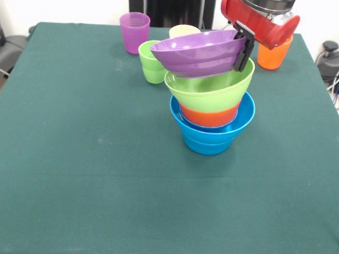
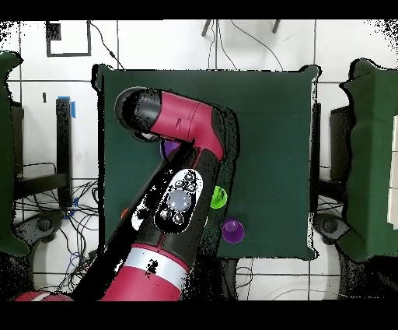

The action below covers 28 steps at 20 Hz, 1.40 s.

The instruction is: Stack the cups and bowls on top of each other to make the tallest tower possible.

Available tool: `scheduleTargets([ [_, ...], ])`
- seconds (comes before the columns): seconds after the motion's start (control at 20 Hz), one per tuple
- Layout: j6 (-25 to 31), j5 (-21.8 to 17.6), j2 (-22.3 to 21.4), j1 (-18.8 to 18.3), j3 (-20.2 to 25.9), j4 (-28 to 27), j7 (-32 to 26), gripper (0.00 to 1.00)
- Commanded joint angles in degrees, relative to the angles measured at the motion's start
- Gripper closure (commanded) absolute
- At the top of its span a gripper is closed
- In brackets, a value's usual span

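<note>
Nearest in the front view is bare green counter (image 1: 100,202), then the tower (image 1: 211,114) a little right of centre: a large blue bowl (image 1: 214,134) at the bottom, an orange bowl (image 1: 209,114) nested in it, a lime green bowl (image 1: 212,89) above. The tool (image 1: 243,49) is clamped on the rim of the purple bowl (image 1: 197,50), which hangs tilted over the lime one. I judge it should be levelled and centred before release. Cups wait from 11 to 1 o'clock: purple cup (image 1: 134,31), green cup (image 1: 151,62), yellow cup (image 1: 184,31), orange cup (image 1: 274,52). Overhead, the arm (image 2: 183,156) hides the tower; the counter's right side is open.
</note>
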Motion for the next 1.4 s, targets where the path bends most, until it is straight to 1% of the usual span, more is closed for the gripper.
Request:
scheduleTargets([
  [0.05,3.0,0.7,0.4,0.7,3.8,-2.0,12.3,1.00],
  [0.6,3.3,0.6,0.3,0.6,3.8,-1.8,12.1,1.00],
  [0.65,3.4,0.7,0.3,0.6,3.9,-1.8,12.0,0.00],
  [1.05,2.4,0.7,0.4,0.8,3.5,-1.6,12.4,0.00],
  [1.4,2.7,0.6,0.1,0.9,3.4,-1.4,12.2,0.00],
])
